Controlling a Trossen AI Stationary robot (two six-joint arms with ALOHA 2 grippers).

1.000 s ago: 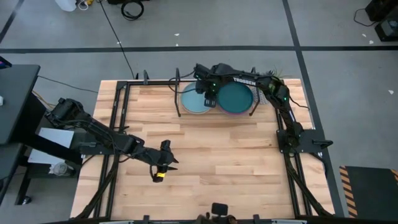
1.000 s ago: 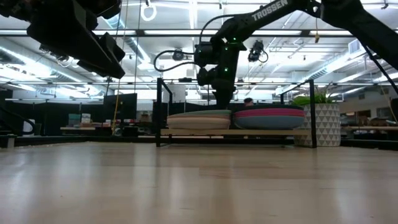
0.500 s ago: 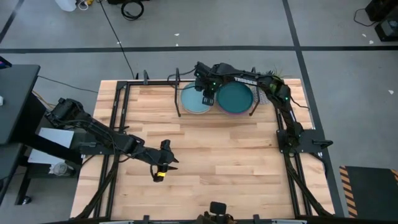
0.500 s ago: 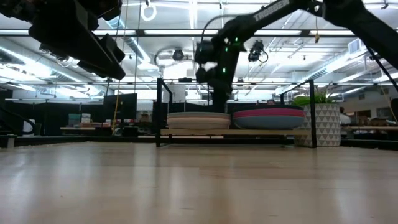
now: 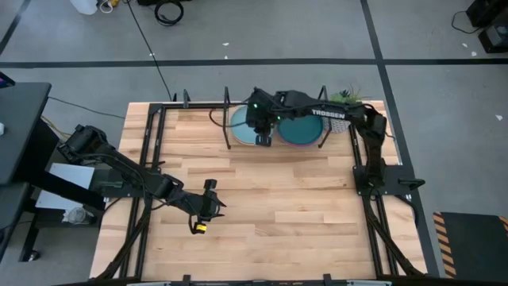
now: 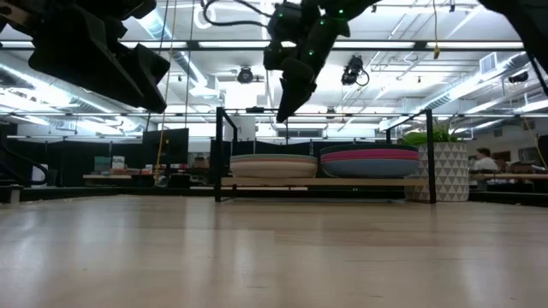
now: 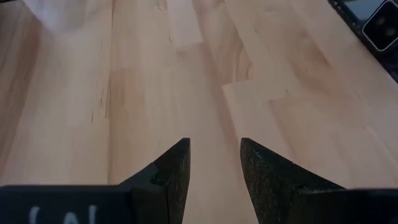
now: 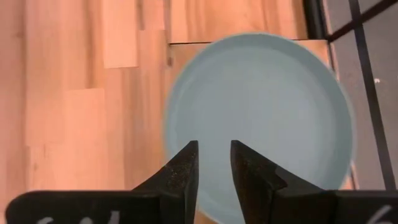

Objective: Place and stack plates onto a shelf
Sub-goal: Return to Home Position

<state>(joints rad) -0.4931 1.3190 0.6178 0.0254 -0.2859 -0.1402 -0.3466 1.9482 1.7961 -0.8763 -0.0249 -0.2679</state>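
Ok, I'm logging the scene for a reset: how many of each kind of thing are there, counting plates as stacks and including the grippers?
Plate stacks: 2, aqua stack and teal stack
Shelf: 1
Plant: 1
Grippers: 2, left gripper over bare table, right gripper above the aqua stack
Total: 6

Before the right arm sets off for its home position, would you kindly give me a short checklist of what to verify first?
1. Right gripper empty, fingers apart: ok.
2. Right gripper raised above the aqua-topped stack, with a gap showing in the low view: ok.
3. Light aqua plate lying flat as the top plate, inside the shelf: ok.
4. Dark teal plate topping the neighbouring stack: ok.
5. Left gripper empty over the bare table, far from the shelf: ok.
6. Number of plates in each stack: cannot tell, as the lower ones are hidden.
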